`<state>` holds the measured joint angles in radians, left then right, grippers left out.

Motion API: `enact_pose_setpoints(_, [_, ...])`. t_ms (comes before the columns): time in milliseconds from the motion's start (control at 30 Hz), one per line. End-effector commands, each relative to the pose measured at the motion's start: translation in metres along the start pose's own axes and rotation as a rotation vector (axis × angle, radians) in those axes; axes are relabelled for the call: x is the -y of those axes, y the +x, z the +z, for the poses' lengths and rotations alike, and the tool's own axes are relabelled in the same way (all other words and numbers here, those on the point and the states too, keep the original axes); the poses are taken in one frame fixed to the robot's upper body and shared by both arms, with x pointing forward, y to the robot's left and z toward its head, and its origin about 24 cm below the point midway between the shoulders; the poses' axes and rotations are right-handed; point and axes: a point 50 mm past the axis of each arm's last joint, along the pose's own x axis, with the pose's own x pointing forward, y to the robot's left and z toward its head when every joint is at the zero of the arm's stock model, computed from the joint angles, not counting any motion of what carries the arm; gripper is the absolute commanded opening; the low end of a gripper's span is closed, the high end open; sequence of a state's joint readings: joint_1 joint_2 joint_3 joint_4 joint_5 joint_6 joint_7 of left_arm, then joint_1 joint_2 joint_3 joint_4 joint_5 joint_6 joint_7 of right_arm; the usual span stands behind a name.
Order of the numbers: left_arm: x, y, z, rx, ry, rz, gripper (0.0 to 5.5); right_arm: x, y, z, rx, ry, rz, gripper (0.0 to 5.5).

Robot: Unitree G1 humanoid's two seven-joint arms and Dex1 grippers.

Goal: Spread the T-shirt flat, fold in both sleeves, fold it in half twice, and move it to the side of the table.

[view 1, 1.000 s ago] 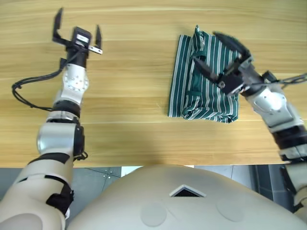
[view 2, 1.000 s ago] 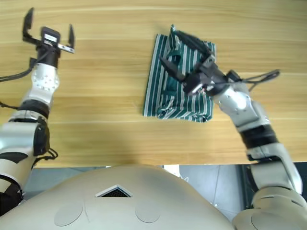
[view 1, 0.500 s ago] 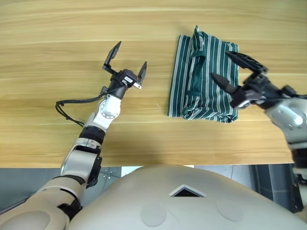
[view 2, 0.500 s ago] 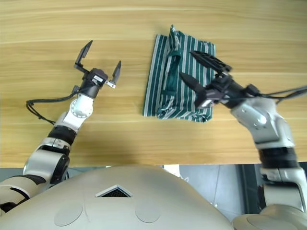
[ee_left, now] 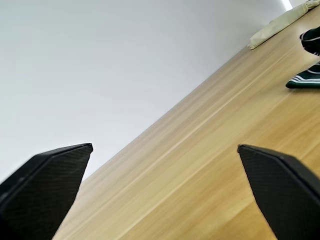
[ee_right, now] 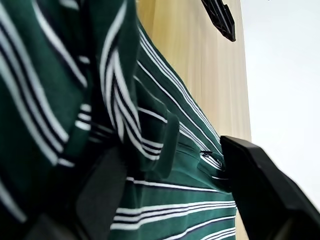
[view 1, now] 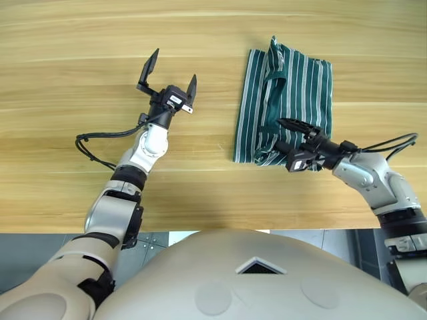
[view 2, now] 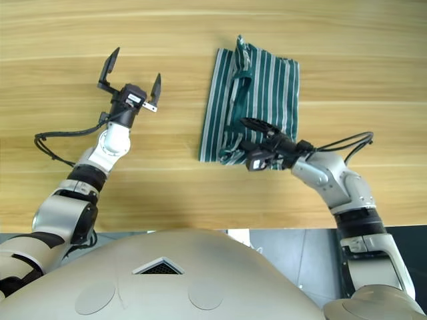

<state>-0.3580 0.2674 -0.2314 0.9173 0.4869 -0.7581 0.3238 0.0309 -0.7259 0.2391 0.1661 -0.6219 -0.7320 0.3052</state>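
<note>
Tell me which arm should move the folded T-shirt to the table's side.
Right, most likely. The right tool is at the near edge of the folded T-shirt, open around the fabric. The left tool hangs open over the bare table, well apart from the shirt.

Your right gripper (view 1: 288, 135) lies over the near right corner of the T-shirt (view 1: 287, 93), so the hem beneath it is hidden from you. Right wrist view: the cloth runs off the edges, and one finger (ee_right: 100, 195) is a blur. Left wrist view: the left gripper (ee_left: 165, 146) has both fingers cut off at the edge.
</note>
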Motion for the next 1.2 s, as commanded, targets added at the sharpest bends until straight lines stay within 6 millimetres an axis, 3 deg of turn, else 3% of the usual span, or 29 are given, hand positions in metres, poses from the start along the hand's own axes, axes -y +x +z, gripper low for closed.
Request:
enact_pose_setpoints(33, [0.0, -0.002, -0.001, 0.0, 0.009, -0.003, 5.39, -0.001, 0.003, -0.004, 0.002, -0.008, 0.008, 3.21])
enact_pose_setpoints(200, [0.003, 0.002, 0.001, 0.0, 0.001, -0.006, 5.39, -0.001, 0.012, 0.005, 0.068, 0.001, -0.019, 3.21])
enact_pose_setpoints(367, [0.012, 0.004, 0.002, -0.016, -0.026, -0.013, 5.39, 0.038, 0.018, 0.011, 0.142, -0.082, -0.172, 3.21])
enact_pose_setpoints(533, [0.019, 0.007, 0.003, -0.03, -0.045, -0.018, 5.39, 0.058, 0.028, 0.009, 0.146, -0.134, -0.259, 3.21])
enact_pose_setpoints(767, [0.027, 0.01, 0.005, -0.034, -0.062, -0.024, 5.39, 0.049, 0.036, 0.008, 0.158, -0.126, -0.231, 3.21])
enact_pose_setpoints(867, [0.027, 0.01, 0.005, -0.038, -0.06, -0.021, 5.39, 0.069, 0.024, -0.007, 0.09, -0.107, -0.356, 3.21])
enact_pose_setpoints(1033, [0.025, 0.016, 0.01, 0.004, -0.045, -0.024, 5.39, 0.109, 0.0, -0.061, -0.219, -0.08, -0.627, 3.21])
enact_pose_setpoints(1133, [0.013, 0.024, 0.024, 0.133, -0.03, -0.039, 5.39, 0.09, -0.021, -0.07, -0.28, -0.063, -0.599, 3.21])
enact_pose_setpoints(1200, [0.0, 0.034, 0.048, 0.313, -0.045, -0.101, 5.39, 0.079, -0.027, -0.064, -0.255, -0.034, -0.589, 3.21])
